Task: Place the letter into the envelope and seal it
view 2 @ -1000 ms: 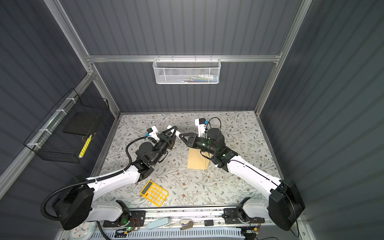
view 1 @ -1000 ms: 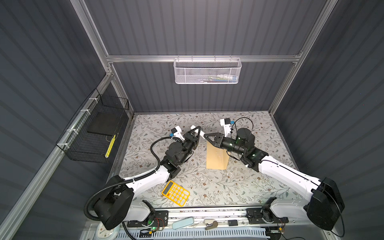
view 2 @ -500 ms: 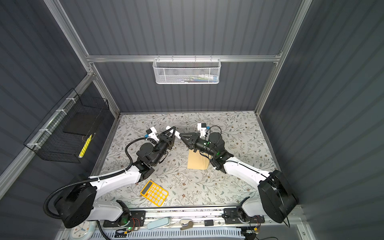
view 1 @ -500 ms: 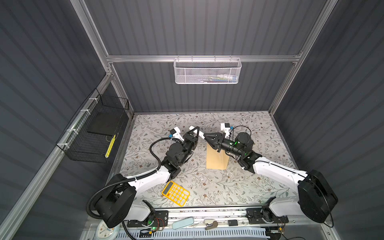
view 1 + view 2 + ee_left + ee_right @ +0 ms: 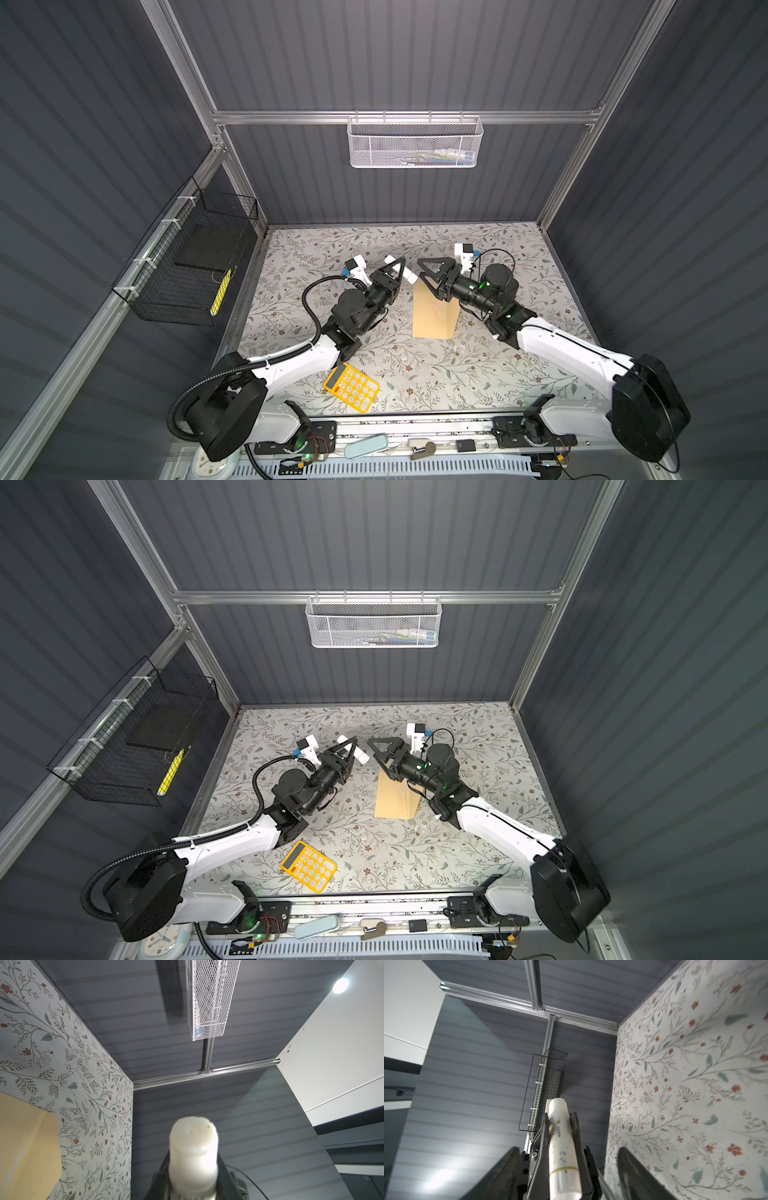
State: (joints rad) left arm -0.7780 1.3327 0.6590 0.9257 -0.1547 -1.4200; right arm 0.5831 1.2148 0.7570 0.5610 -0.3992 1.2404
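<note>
The tan envelope [image 5: 434,316] [image 5: 395,798] lies flat on the floral table, partly under my right arm; one corner of it shows in the left wrist view [image 5: 27,1142]. No view shows the letter. My left gripper [image 5: 397,266] [image 5: 351,746] [image 5: 193,1178] hangs above the table left of the envelope's far end, shut on a white glue stick [image 5: 409,275] [image 5: 362,757] [image 5: 193,1147] [image 5: 560,1142]. My right gripper [image 5: 419,268] [image 5: 372,749] [image 5: 568,1148] faces it, open, its fingers [image 5: 631,1167] standing wide on both sides of the tube without touching it.
A yellow calculator [image 5: 351,388] [image 5: 308,867] lies near the front edge. A white mesh basket [image 5: 415,143] hangs on the back wall, and a black wire basket [image 5: 187,270] [image 5: 548,1093] hangs on the left wall. The two grippers nearly meet over the middle of the table.
My right gripper's jaws, narrow at the glue stick's end before, now stand wide apart. The left gripper keeps its hold on the tube in the same spot.
</note>
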